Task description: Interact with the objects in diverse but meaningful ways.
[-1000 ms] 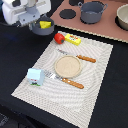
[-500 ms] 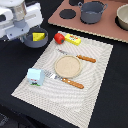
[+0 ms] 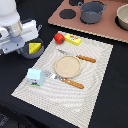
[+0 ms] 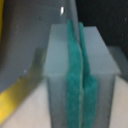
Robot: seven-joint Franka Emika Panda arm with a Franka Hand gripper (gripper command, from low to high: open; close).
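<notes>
My gripper (image 3: 23,45) hangs at the exterior view's left, at the left rim of the dark grey frying pan (image 3: 31,54). The holed yellow cheese wedge (image 3: 34,48) lies in that pan. In the wrist view my gripper (image 4: 80,75) has its teal pads (image 4: 73,70) pressed together on the pan's thin handle, and a yellow patch, perhaps the cheese (image 4: 12,102), shows beside it. The red tomato (image 3: 59,37) and yellow box (image 3: 73,39) lie at the mat's far edge. The milk carton (image 3: 35,76) stands on the mat's near left corner.
A round wooden plate (image 3: 67,66) sits mid-mat (image 3: 95,90) between a knife (image 3: 80,57) and a fork (image 3: 66,80) with wooden handles. A grey pot (image 3: 92,11) and a second pot (image 3: 122,17) stand on the brown toy stove (image 3: 107,29) at the back.
My arm has moved down and toward the front at the exterior view's left. The cheese in the pan seems to sit nearer the front than half a second ago.
</notes>
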